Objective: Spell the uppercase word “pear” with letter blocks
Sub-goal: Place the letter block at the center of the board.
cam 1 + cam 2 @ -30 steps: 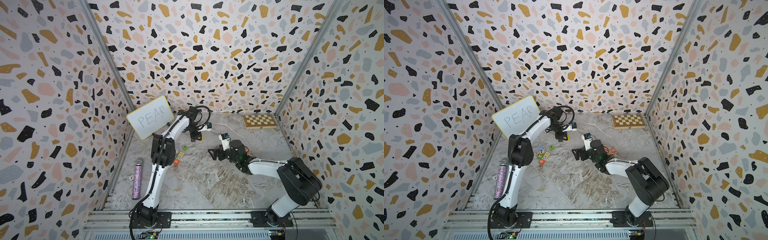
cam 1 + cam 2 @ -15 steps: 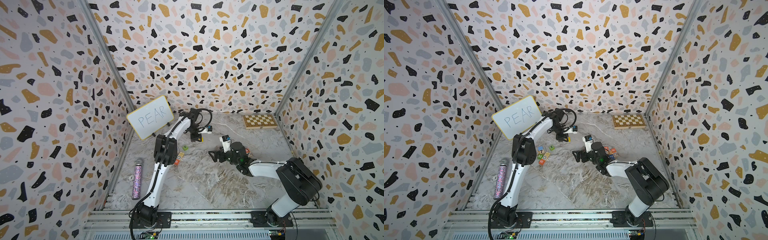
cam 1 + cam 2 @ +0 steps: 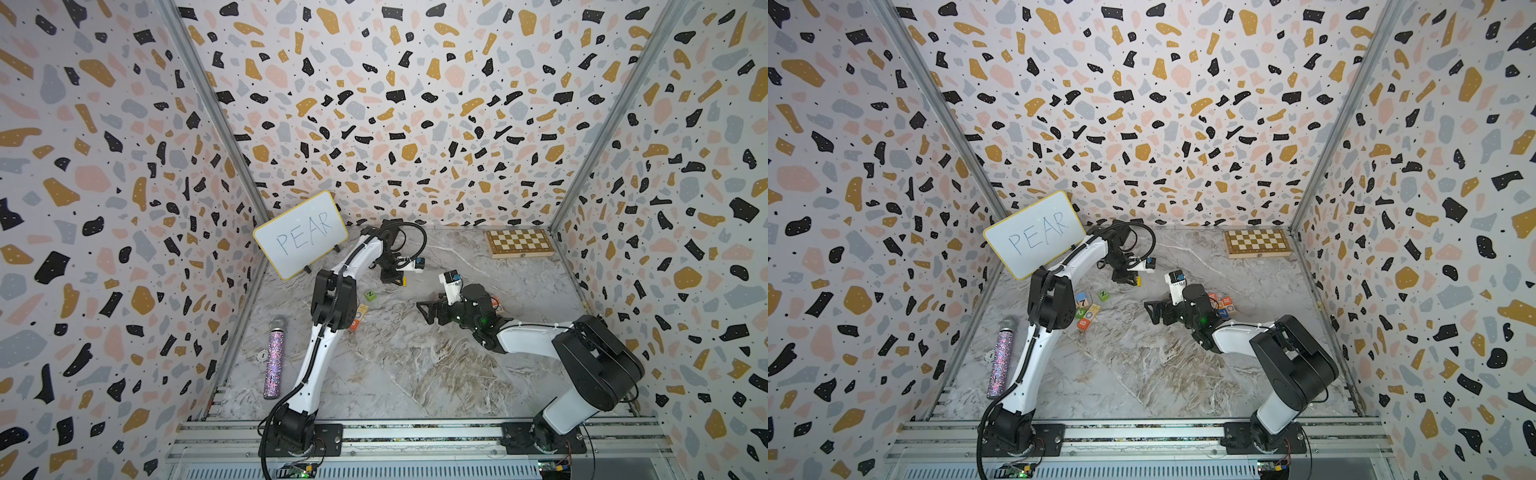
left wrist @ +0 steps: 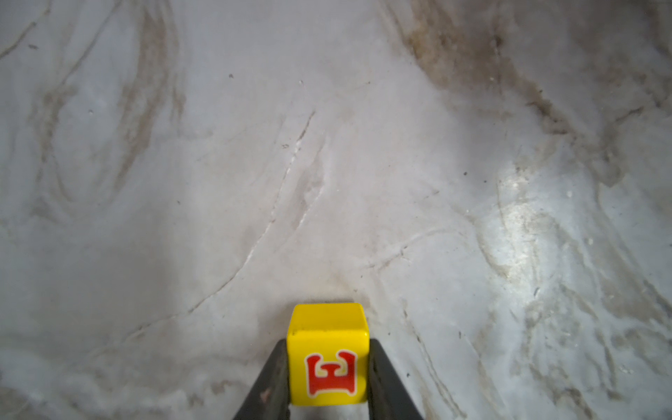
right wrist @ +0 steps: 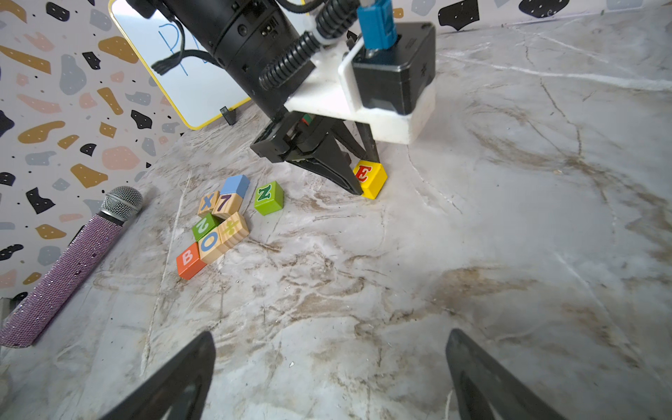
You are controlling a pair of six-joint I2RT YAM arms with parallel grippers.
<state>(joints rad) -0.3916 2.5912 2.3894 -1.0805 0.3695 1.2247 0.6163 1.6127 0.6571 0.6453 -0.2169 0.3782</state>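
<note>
My left gripper [image 4: 327, 367] is shut on a yellow letter block with a red E [image 4: 327, 356]. Its black fingers press the block's two sides, low over the marble table, at or just above the surface. The same block [image 5: 371, 178] shows in the right wrist view, and as a yellow speck [image 3: 402, 281] in a top view. My right gripper [image 5: 331, 340] stands open and empty above bare marble, to the right of the left one [image 3: 1154, 311]. Orange-red blocks lettered A [image 3: 1213, 296] and R [image 3: 1227, 300] lie just behind the right wrist.
A green block [image 5: 268, 198] lies alone near a cluster of blocks, among them an orange B [image 5: 190, 260] and a wooden O [image 5: 211, 243]. A whiteboard reading PEAR [image 3: 300, 232] leans at the back left. A glittery microphone [image 3: 274, 357] lies left; a chessboard [image 3: 519, 242] back right.
The left gripper, still holding the yellow E block, has moved slightly down and toward the front. The right arm has barely moved and stays open.
</note>
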